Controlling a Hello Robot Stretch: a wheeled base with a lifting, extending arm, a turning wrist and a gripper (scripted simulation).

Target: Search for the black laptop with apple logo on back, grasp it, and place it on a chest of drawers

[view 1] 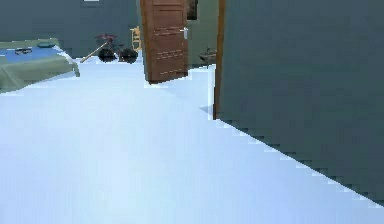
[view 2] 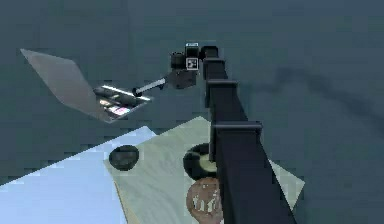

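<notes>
Under the dark arm, nearer than the end effector (view 2: 146, 90), a pale wooden top (view 2: 160, 178) carries a flat dark round disc (view 2: 125, 155) and a brown round object (view 2: 205, 200). The open laptop with its grey lid (view 2: 72, 85) hangs at the end effector's tip, held clear of every surface; how the fingers are set can't be told. Beyond it is a dark blue-grey wall (view 2: 310, 60). Ahead lie a pale floor (view 1: 120, 150) and a brown wooden door (view 1: 165, 40).
</notes>
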